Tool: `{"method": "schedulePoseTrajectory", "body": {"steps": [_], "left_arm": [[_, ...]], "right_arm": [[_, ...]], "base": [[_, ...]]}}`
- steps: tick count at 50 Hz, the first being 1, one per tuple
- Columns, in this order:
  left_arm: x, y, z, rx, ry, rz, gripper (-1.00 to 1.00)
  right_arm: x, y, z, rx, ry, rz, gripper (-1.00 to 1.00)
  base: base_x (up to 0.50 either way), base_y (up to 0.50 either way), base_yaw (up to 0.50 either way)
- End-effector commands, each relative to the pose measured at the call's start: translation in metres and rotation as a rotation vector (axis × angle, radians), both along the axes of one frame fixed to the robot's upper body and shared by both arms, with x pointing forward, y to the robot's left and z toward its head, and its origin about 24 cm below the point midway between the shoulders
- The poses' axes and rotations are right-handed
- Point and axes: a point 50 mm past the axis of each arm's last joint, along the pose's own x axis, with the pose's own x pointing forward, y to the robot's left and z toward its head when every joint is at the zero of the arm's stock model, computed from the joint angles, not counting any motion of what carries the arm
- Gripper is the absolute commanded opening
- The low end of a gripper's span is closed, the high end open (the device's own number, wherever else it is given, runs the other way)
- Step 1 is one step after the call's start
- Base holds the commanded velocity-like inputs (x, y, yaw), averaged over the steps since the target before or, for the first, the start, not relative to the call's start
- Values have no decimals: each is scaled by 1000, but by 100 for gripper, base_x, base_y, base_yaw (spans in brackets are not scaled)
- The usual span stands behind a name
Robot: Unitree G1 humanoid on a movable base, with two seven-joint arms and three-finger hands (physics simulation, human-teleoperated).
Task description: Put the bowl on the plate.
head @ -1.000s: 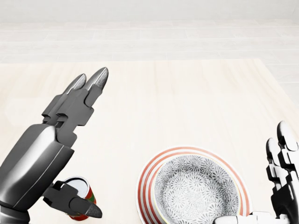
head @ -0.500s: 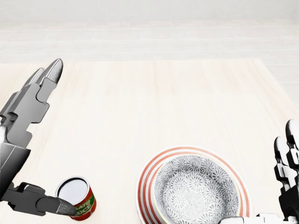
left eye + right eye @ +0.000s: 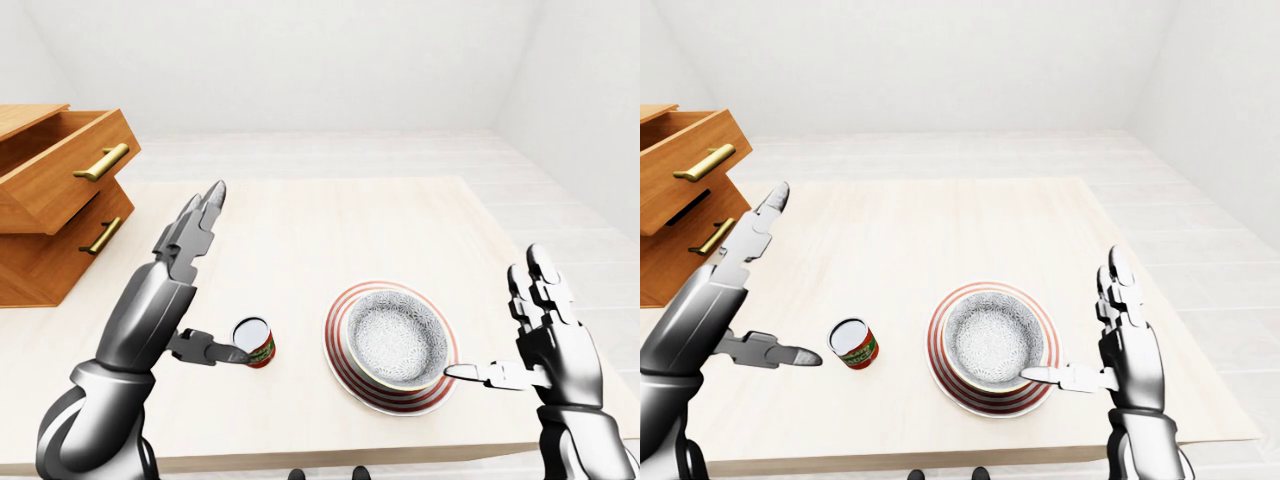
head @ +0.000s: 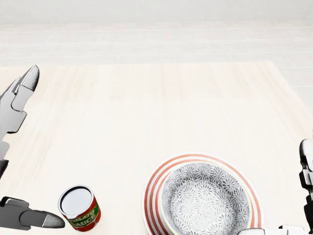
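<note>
Bowl (image 4: 205, 200) sits on the plate (image 4: 152, 188); both robot hands, left (image 3: 185, 285) and right (image 3: 1120, 345), have drawn outward, fingers spread, so task looks done.

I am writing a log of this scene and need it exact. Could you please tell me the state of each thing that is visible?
Bowl: upright, sitting on the plate, nothing in it.
Plate: flat on the table, under the bowl.
Can: upright, beside the plate, apart from it.
Upper drawer: pulled open.
Lower drawer: closed.
Left hand: open, holding nothing.
Right hand: open, holding nothing.
</note>
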Motion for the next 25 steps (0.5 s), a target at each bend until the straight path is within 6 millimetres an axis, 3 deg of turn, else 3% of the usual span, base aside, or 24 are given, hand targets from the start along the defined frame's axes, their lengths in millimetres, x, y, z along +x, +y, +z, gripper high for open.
{"method": "schedulePoseTrajectory", "body": {"steps": [1, 25], "left_arm": [[-1, 8, -3, -18, 13, 28, 100], [-1, 19, 0, -6, 7, 61, 100]], "right_arm": [[-2, -2, 5, -12, -18, -7, 100], [-10, -6, 29, -91, -107, -15, 100]], "base": [[0, 0, 0], [0, 0, 0]]}}
